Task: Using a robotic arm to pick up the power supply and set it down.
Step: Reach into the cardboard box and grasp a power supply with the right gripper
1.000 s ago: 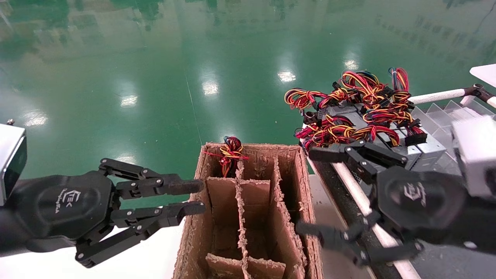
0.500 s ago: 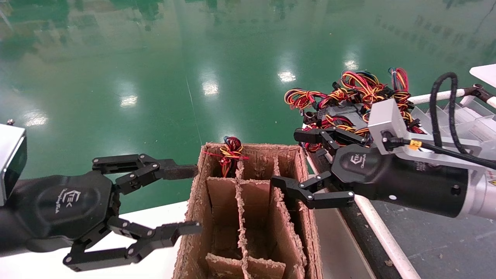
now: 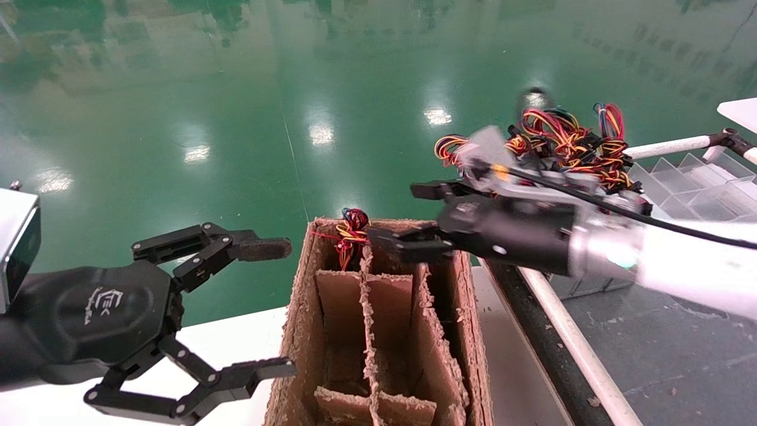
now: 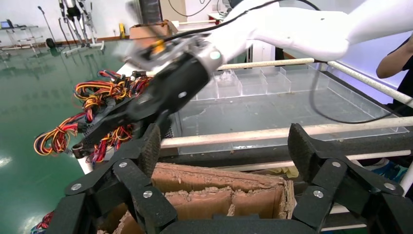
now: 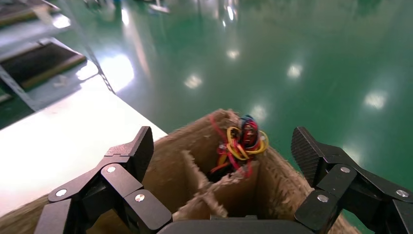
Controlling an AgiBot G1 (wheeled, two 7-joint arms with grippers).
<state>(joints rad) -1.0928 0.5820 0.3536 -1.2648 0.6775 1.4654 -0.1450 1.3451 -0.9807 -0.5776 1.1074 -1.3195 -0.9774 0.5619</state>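
A power supply sits deep in the far-left cell of the brown cardboard divider box (image 3: 307,307); only its red, yellow and black wire bundle (image 3: 352,234) (image 5: 242,140) sticks out. More power supplies lie piled on the rack to the right, with tangled wires (image 3: 562,142) (image 4: 92,97) on top and their grey cases mostly hidden by the arm. My right gripper (image 3: 408,216) (image 5: 222,146), on the white robotic arm (image 3: 692,266), hovers open and empty over the box's far right corner. Just left of the box, my left gripper (image 3: 275,307) (image 4: 225,146) is spread wide open and holds nothing.
White rails (image 3: 568,343) edge the dark rack (image 3: 650,349) right of the box, and clear plastic dividers (image 3: 698,177) stand at its back. The box rests on a white table (image 3: 236,349). Shiny green floor (image 3: 295,118) lies beyond. A person's arm (image 4: 394,63) shows in the left wrist view.
The right gripper swung left from the piled power supplies to above the box's far right corner, empty. The left gripper opened wider and stayed beside the box.
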